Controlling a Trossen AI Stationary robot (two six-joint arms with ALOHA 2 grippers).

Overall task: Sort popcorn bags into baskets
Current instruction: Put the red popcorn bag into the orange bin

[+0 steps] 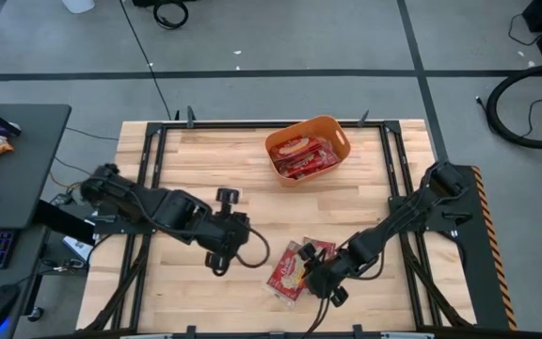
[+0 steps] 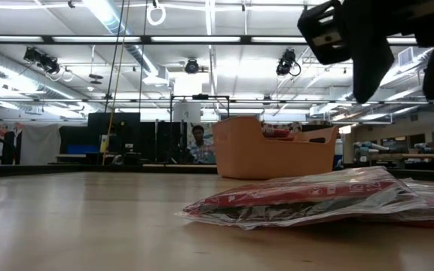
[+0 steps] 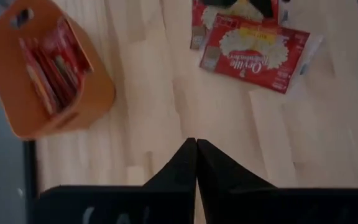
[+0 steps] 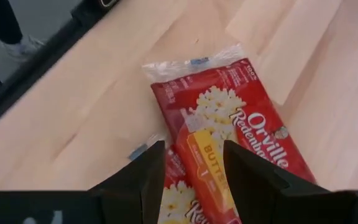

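Two dark arms work over the pale wooden table (image 1: 186,160), and reading from the left, the left gripper (image 1: 220,266) moves high over bare boards near the front edge, its fingers pressed together and holding nothing, as the left wrist view shows. Next along, just right of it, lie two flat red foil popcorn bags (image 1: 294,268) with yellow-orange picture panels, overlapping on the front part of the table. The right gripper (image 1: 323,280) hangs directly above their right-hand end, fingers spread apart and empty; in the right wrist view the two fingers straddle the left edge of the upper bag (image 4: 229,140), whose long axis runs roughly straight away from the gripper, so the fingers look set to close across its short width. This arm is plainly the nearer one, and the pick seems to be its job. Farther back, towards the table's rear edge, stands the rounded orange plastic basket (image 1: 329,125), already holding several red packets on edge. From the loose bags, the basket lies away towards the rear, well apart, so a carry in that direction would follow a grasp.
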